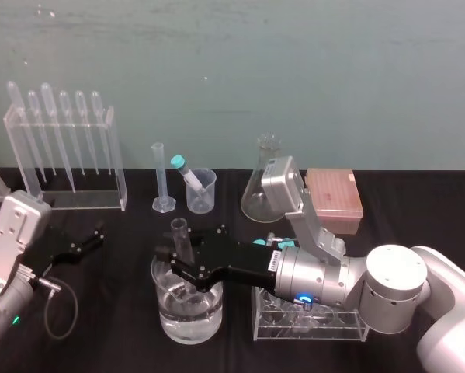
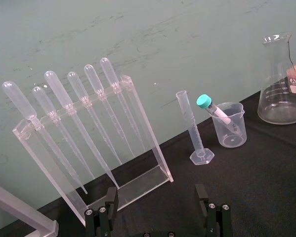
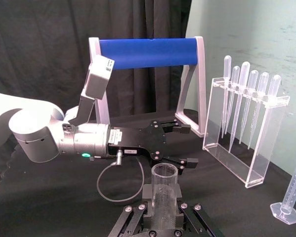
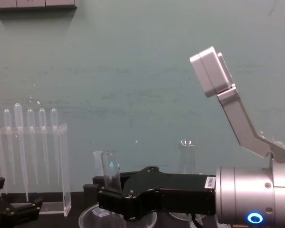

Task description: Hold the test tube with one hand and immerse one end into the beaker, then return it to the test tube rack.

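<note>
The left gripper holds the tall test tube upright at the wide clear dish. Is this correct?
No: the right gripper holds the test tube upright at the wide clear dish, as the head view shows. The left gripper is open, apart.

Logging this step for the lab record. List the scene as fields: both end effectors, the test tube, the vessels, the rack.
right end effector: shut on the test tube, reaching in from the right
test tube: upright, open rim up, lower end inside the wide dish; contact with the liquid cannot be told
wide dish: front centre, holds clear liquid
beaker: at the back, a teal-capped tube leaning in it
test tube rack: clear acrylic, front right
left end effector: open, idle at the left
</note>
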